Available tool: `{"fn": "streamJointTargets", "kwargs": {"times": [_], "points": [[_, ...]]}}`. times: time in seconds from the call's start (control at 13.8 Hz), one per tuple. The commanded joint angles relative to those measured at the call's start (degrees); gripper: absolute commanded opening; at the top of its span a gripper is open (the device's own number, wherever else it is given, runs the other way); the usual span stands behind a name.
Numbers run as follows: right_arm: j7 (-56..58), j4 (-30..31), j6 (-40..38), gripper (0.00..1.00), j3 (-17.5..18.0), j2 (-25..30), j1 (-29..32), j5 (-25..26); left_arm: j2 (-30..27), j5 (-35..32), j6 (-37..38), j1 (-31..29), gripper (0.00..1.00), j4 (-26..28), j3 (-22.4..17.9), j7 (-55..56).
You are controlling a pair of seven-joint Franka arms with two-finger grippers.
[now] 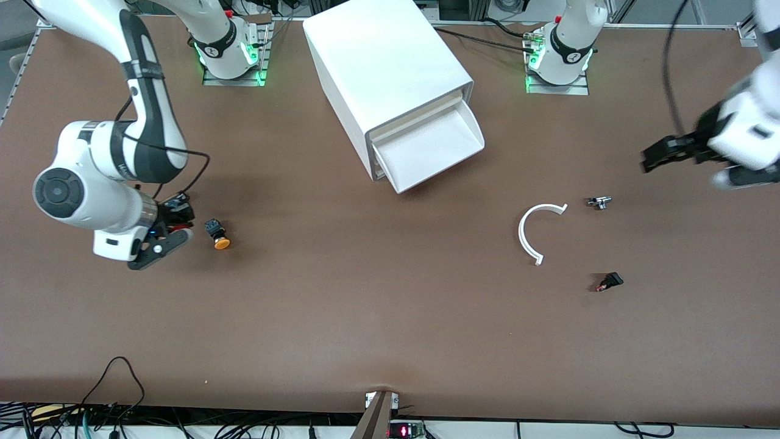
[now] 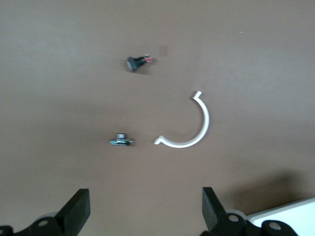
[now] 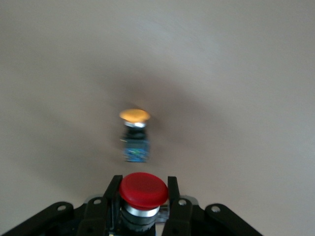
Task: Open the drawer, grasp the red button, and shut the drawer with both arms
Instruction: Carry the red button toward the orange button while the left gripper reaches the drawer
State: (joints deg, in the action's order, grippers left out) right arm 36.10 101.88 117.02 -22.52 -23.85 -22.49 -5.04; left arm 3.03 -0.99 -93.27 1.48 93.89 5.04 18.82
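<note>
Red button [image 3: 143, 191] clamped in right claw [image 3: 143, 196]; left claw [image 2: 145, 209] open, over table.

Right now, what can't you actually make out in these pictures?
- Drawer contents: front view; the tray looks bare, but its inner end sits under the cabinet.
- Red button body: right wrist view; the right tool covers it.
- Red button in front view: hidden by the right tool.
- Small black part and metal part: too small to identify.
- Left tool: blurred in front view.
</note>
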Motion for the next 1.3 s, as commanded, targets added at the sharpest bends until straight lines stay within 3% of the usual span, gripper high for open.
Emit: {"fn": "streamJointTargets", "kwargs": {"times": [0.0, 0.36, 0.65, 0.87, 0.94, 1.01, 1.08, 1.23], "points": [[5.37, 4.29, 6.36, 0.0, -1.3, -0.31, 1.91, -0.41, 0.39, -0.86, -5.67, 3.61, 1.0, 4.71, 2.68, 9.89], [7.67, 4.03, 12.96, 0.0, -1.04, -5.59, 5.52, -1.64, 6.36, -0.86, -11.3, 10.11, 1.0, 4.81, 7.34, 28.34], [15.4, 3.94, 17.54, 0.0, -1.04, -10.16, 7.19, -9.45, 11.02, -1.12, -18.16, 14.51, 1.0, 5.42, 7.97, 36.46], [15.58, 3.94, 19.21, 0.01, -0.95, -11.48, 7.9, -9.9, 14.28, -1.03, -29.46, 17.84, 1.0, 10.85, 7.97, 42.94], [15.5, 3.94, 19.21, 0.28, -0.95, -11.57, 7.81, -10.69, 15.33, -1.03, -34.3, 19.25, 1.0, 13.13, 7.97, 46.01], [14.97, 3.85, 19.04, 0.76, -0.95, -11.57, 7.55, -11.65, 16.56, -1.12, -38.09, 20.13, 1.0, 14.81, 7.97, 48.22], [14.53, 3.85, 18.78, 1.0, -0.95, -11.48, 7.29, -12.01, 17.79, -1.12, -40.74, 20.75, 1.0, 15.78, 7.97, 49.46], [11.91, 3.24, 18.34, 1.0, -0.86, -10.78, 6.67, -12.28, 19.55, -1.21, -42.17, 21.02, 1.0, 16.49, 7.97, 50.0]]}}
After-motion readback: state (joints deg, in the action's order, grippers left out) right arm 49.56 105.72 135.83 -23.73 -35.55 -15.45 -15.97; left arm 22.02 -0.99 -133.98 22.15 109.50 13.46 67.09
